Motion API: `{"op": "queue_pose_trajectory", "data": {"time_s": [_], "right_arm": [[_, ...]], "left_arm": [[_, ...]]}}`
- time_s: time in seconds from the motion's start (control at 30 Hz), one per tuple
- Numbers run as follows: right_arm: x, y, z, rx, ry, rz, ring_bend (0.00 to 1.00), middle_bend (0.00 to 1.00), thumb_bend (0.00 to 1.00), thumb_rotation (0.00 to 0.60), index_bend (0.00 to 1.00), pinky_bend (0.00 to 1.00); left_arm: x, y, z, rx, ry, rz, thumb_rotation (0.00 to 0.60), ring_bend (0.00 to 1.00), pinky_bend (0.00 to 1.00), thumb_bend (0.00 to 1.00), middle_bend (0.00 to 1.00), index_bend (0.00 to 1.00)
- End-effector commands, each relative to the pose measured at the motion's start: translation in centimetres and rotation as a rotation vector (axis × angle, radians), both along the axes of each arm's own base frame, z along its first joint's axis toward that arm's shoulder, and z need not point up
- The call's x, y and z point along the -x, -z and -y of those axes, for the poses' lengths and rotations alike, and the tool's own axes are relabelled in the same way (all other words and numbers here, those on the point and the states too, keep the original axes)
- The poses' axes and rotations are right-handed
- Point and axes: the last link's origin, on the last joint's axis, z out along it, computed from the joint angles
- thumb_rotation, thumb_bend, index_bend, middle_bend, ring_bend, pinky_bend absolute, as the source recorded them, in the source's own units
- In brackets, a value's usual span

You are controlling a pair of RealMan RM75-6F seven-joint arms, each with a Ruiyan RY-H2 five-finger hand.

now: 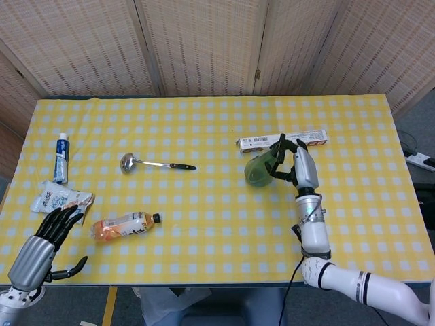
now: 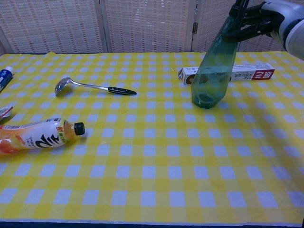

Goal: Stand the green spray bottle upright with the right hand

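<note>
Near the right middle of the checked surface (image 1: 204,224), the right hand (image 1: 299,166) grasps the green spray bottle (image 2: 213,76) by its top, base on or just above the cloth, tilted; releasing early could topple it.

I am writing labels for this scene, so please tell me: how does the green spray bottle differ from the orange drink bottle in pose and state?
The green spray bottle is held by the right hand near its top, tilted, base down by the tablecloth; the orange drink bottle lies flat on its side, untouched. The spray bottle is see-through green; the drink bottle has a printed label and a black cap. Both are over the yellow checked tablecloth.
</note>
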Motion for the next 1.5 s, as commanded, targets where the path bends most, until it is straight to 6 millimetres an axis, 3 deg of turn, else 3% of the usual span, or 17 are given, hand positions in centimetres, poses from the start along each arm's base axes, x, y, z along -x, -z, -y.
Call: {"op": "queue_pose_trajectory", "data": {"time_s": [0.03, 0.13, 0.23, 0.33, 0.47, 0.57, 0.87, 1.17, 1.37, 1.5], "right_arm": [[-0.7, -0.7, 0.6, 0.001, -0.008, -0.030, 0.28, 0.35, 0.35, 0.600, 0.89, 0.00], [-0.7, -0.8, 0.8, -0.002, -0.021, -0.056, 0.26, 0.30, 0.35, 0.600, 0.78, 0.00], [-0.8, -1.0, 0.9, -0.011, -0.049, -0.077, 0.21, 0.22, 0.35, 0.600, 0.56, 0.00], [-1.0, -1.2, 1.0, -0.008, -0.066, -0.100, 0.17, 0.16, 0.35, 0.600, 0.42, 0.00], [-1.1, -1.5, 1.1, -0.007, -0.081, -0.127, 0.13, 0.10, 0.35, 0.600, 0.22, 0.00], [-0.9, -1.9, 1.3, -0.002, -0.084, -0.153, 0.11, 0.06, 0.35, 0.600, 0.14, 0.00], [-0.5, -2.5, 0.8, -0.018, -0.095, -0.192, 0.08, 0.03, 0.35, 0.600, 0.08, 0.00], [0.7, -5.4, -2.3, -0.053, -0.092, -0.188, 0.06, 0.01, 0.35, 0.600, 0.05, 0.00], [2.2, -8.8, -7.0, -0.110, -0.116, -0.180, 0.04, 0.00, 0.35, 0.600, 0.03, 0.00], [4.9, -10.9, -12.2, -0.153, -0.172, -0.293, 0.04, 0.00, 0.35, 0.600, 0.01, 0.00]], "left_arm": [[0.0, 0.0, 0.0, 0.000, 0.000, 0.000, 0.249, 0.07, 0.00, 0.38, 0.03, 0.00], [0.1, 0.1, -0.1, 0.001, -0.006, -0.001, 0.248, 0.07, 0.00, 0.38, 0.03, 0.00], [0.1, 0.2, -0.2, 0.007, -0.012, -0.003, 0.248, 0.07, 0.00, 0.38, 0.04, 0.00], [0.2, 0.5, -0.2, 0.029, -0.018, -0.008, 0.250, 0.08, 0.00, 0.38, 0.10, 0.00], [0.2, 0.6, -0.4, 0.029, -0.017, -0.007, 0.247, 0.08, 0.00, 0.38, 0.10, 0.00], [0.3, 0.4, -0.5, 0.025, -0.024, -0.002, 0.249, 0.07, 0.00, 0.38, 0.10, 0.00], [0.2, 0.5, -0.5, 0.024, -0.021, -0.002, 0.251, 0.07, 0.00, 0.38, 0.10, 0.00], [0.0, 0.6, -0.4, 0.025, -0.013, -0.009, 0.244, 0.08, 0.00, 0.38, 0.10, 0.00], [0.0, 0.7, -0.4, 0.011, -0.013, -0.019, 0.250, 0.07, 0.00, 0.38, 0.10, 0.00], [0.1, 0.5, -0.7, -0.011, -0.014, -0.024, 0.248, 0.08, 0.00, 0.38, 0.10, 0.00]]}}
